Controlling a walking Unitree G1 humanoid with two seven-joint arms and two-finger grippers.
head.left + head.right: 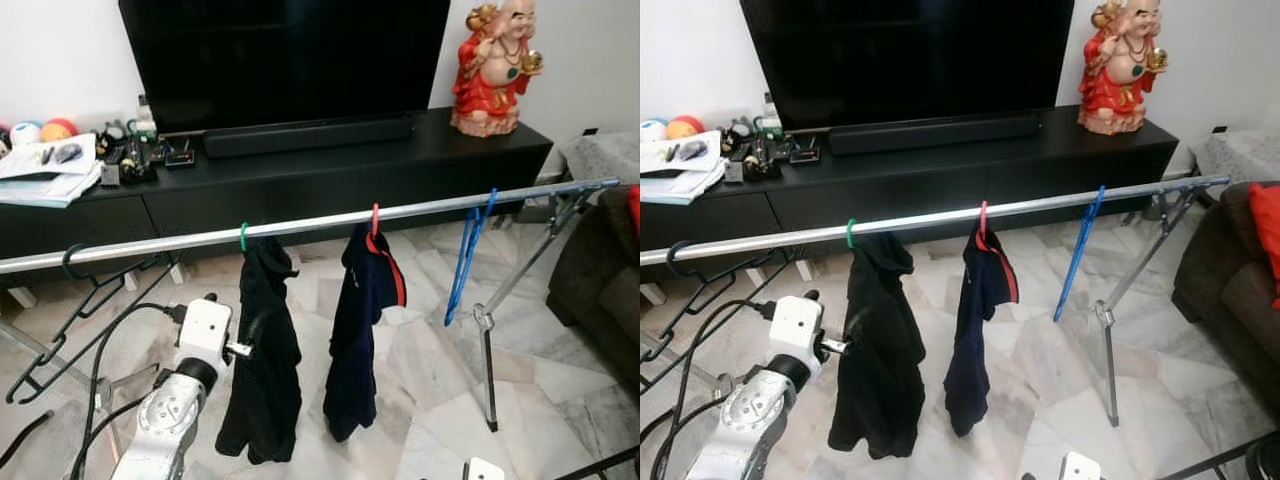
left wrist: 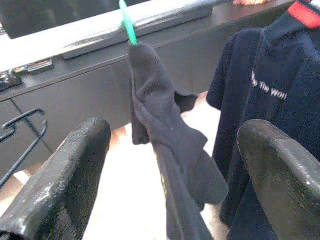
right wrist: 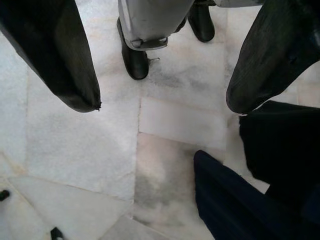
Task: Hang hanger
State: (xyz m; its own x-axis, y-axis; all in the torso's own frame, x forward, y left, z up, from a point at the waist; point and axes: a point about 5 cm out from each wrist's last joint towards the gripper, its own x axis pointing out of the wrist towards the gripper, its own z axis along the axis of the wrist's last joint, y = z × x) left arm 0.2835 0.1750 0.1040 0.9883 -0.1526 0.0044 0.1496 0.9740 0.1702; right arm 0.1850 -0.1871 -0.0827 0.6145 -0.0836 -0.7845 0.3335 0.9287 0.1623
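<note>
A silver rail [image 1: 300,226] runs across the room in front of me. On it hang an empty black hanger [image 1: 70,300] at the left, a green hanger [image 1: 243,237] with a black garment [image 1: 262,370], a red hanger [image 1: 375,218] with a navy shirt [image 1: 362,330], and an empty blue hanger [image 1: 465,255]. My left arm [image 1: 203,335] is raised just left of the black garment. In the left wrist view my left gripper [image 2: 172,130] is open, with the black garment [image 2: 165,130] close ahead between its fingers. My right gripper [image 3: 162,105] hangs open over the marble floor, holding nothing.
A black TV console [image 1: 330,175] with a soundbar [image 1: 310,135], a TV and a red statue [image 1: 495,70] stands behind the rail. A dark sofa [image 1: 600,290] is at the right. The rack's leg [image 1: 490,370] stands on the floor. Cables [image 1: 100,370] trail by my left arm.
</note>
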